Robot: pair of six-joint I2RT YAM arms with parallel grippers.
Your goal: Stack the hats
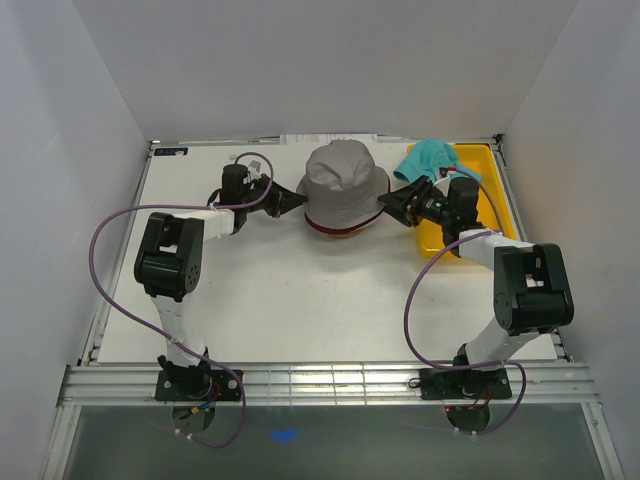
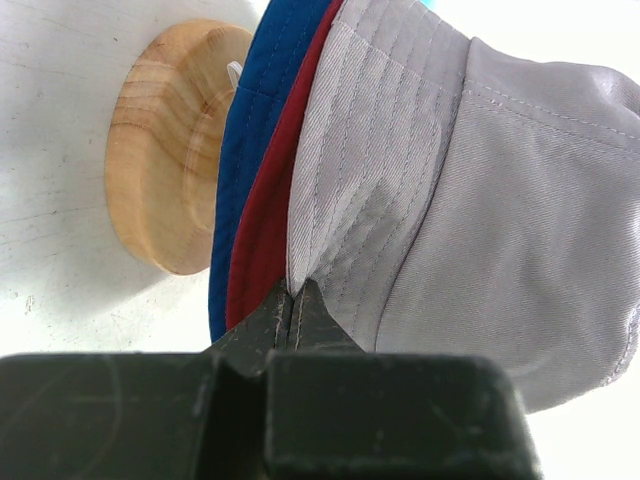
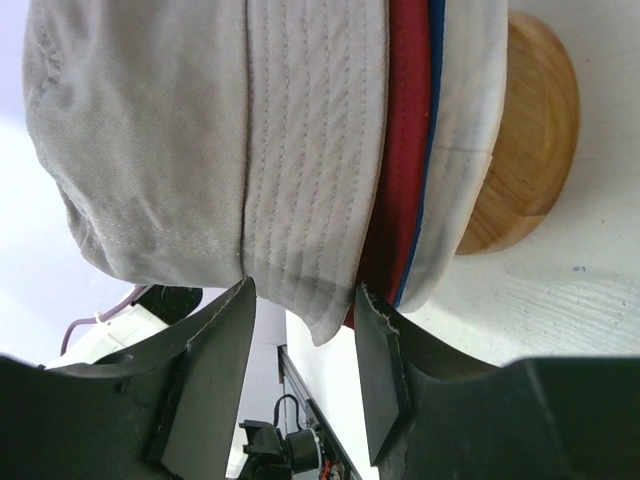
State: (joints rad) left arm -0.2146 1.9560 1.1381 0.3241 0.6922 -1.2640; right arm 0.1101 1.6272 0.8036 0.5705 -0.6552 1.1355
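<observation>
Closest to the lens, at the bottom of the left wrist view, the left end effector (image 2: 291, 303) has its black fingers pressed together on the edge of the light grey hat (image 2: 480, 200), pinching its brim. Just under that brim lie the dark red hat (image 2: 265, 230) and then the royal blue hat (image 2: 255, 120), all three seated on the wooden stand (image 2: 170, 150) at upper centre of the overhead view. The right end effector (image 3: 300, 350) is partly open, with the opposite side of the grey brim hanging between its fingers. The teal hat (image 1: 432, 155) lies apart on the yellow tray (image 1: 485, 170), upper right, not yet on the pile. The likely risk: if the left arm draws back before releasing, the floppy brim would drag the grey hat askew, or pull the pile off the stand onto the counter (image 1: 300, 310). The right fingers could also snag the brim as they leave.
</observation>
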